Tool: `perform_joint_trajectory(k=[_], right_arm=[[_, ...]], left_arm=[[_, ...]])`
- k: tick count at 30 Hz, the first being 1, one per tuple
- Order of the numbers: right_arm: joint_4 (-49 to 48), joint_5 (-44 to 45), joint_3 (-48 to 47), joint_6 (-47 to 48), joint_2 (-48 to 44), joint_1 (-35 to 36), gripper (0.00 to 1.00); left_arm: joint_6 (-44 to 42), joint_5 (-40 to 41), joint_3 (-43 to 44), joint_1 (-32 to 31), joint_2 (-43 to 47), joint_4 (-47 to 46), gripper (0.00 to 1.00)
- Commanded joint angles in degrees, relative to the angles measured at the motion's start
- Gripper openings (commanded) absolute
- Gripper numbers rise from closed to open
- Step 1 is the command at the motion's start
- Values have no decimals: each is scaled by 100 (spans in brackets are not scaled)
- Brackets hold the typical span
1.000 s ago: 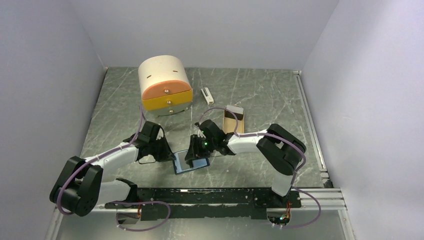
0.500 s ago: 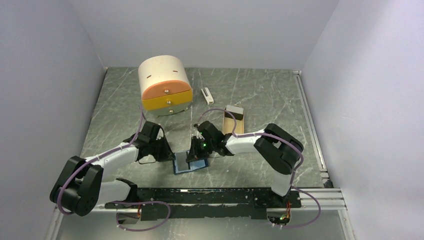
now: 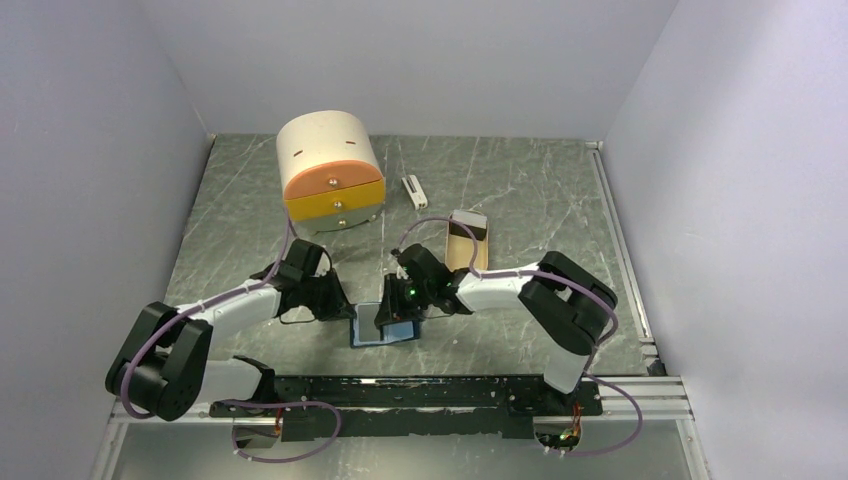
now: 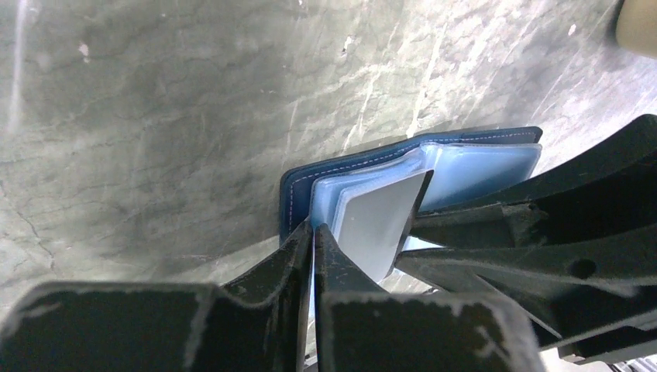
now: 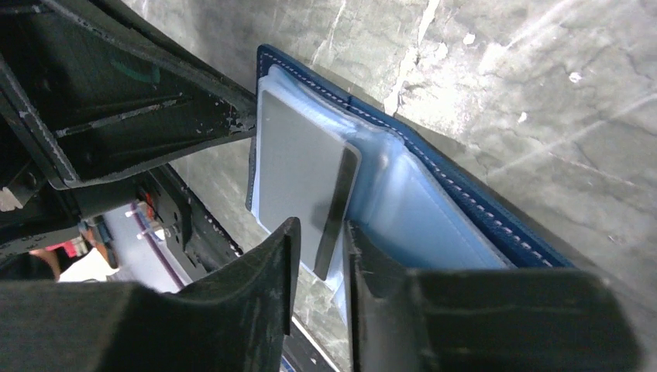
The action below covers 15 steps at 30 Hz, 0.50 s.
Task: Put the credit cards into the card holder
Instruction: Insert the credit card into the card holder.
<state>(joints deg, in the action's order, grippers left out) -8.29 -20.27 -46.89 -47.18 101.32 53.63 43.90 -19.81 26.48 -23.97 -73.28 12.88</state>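
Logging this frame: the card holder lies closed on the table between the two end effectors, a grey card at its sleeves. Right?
Not closed: the card holder lies open, its light blue inside and clear sleeves plain in the right wrist view. The rest holds: on the table, between the left end effector and right end effector, grey card at its sleeves.

A dark grey-green marbled bench (image 3: 520, 190) sat inside a plain enclosure. Pale lilac-grey panels formed the left wall (image 3: 90, 180), far wall (image 3: 420, 60) and right wall (image 3: 740, 200). A silver rail (image 3: 622, 260) edged the bench's right side. Lighting was soft and even.
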Motion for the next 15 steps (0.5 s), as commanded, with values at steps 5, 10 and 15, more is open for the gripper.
perform_joint_trajectory(k=[5, 10, 15], right_arm=[[910, 677, 64, 548, -855, -109, 34], [1177, 888, 67, 809, -1092, -236, 27], [1174, 1037, 139, 941, -1052, -302, 22]], left_arm=[[-236, -329, 303, -51, -23, -53, 12], [-333, -358, 422, -55, -67, 6, 12], [-327, -415, 444, -64, -107, -31, 10]])
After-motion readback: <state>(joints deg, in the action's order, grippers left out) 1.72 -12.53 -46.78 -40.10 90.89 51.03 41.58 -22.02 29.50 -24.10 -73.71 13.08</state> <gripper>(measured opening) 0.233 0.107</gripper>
